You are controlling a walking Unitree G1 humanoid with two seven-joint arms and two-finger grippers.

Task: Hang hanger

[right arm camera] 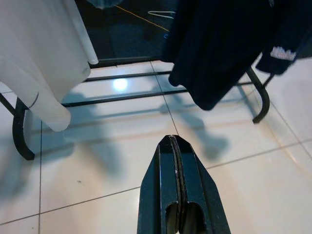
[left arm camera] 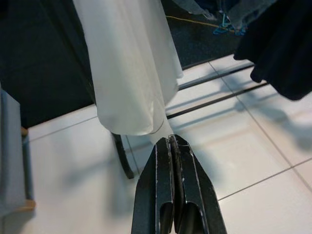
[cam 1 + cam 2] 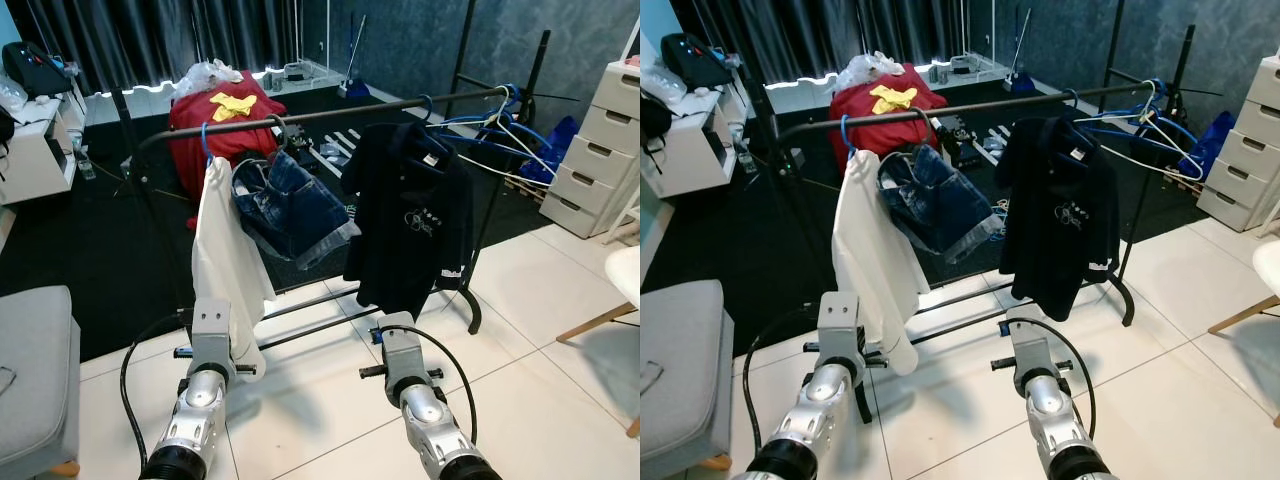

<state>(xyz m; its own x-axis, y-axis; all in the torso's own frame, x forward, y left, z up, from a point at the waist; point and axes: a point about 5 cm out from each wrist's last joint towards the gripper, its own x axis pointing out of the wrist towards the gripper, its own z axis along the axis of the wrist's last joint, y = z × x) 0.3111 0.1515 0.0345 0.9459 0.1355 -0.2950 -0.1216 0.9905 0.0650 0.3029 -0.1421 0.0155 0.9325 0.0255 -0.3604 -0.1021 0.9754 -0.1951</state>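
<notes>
Armchair: grey seat [image 3: 35, 365] at the left edge, on white tiles.
Drawers: white chest [image 3: 600, 150] at the right wall.
Red heap: red cloth [image 3: 222, 125] behind the rail, yellow cloth [image 3: 232, 104] on top.
Chair: wooden leg [image 3: 598, 322] at right.

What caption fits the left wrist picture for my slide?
Shut left tool points at a white shirt hanging over the white tile floor.

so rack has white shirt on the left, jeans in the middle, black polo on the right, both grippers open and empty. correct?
Not quite: both grippers are shut, not open. The wrist views show the left gripper and right gripper with fingers pressed together, empty. The rest holds: white shirt, jeans, black polo on the rack.
</notes>
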